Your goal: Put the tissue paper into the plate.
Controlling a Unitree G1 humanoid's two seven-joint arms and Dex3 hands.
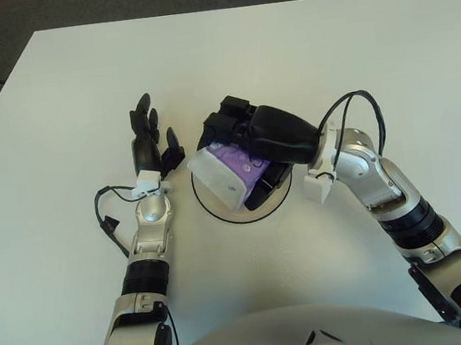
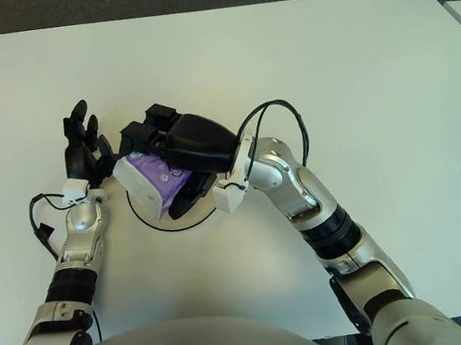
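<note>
The right hand [image 1: 251,132] pinches the tissue pack [image 1: 228,168] in its fingers directly over the plate [image 1: 218,210], long axis running ten-to-four o'clock, while the left hand [image 1: 149,140], fingers spread, shows at nine o'clock.

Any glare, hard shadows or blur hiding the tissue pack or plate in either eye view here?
Left eye view: even, soft light, no glare on the white table; the tissue pack and plate rim read sharply. The right hand covers part of both; the left hand shows left of the plate. Right eye view: the same, only faint shadows under the arms.
</note>
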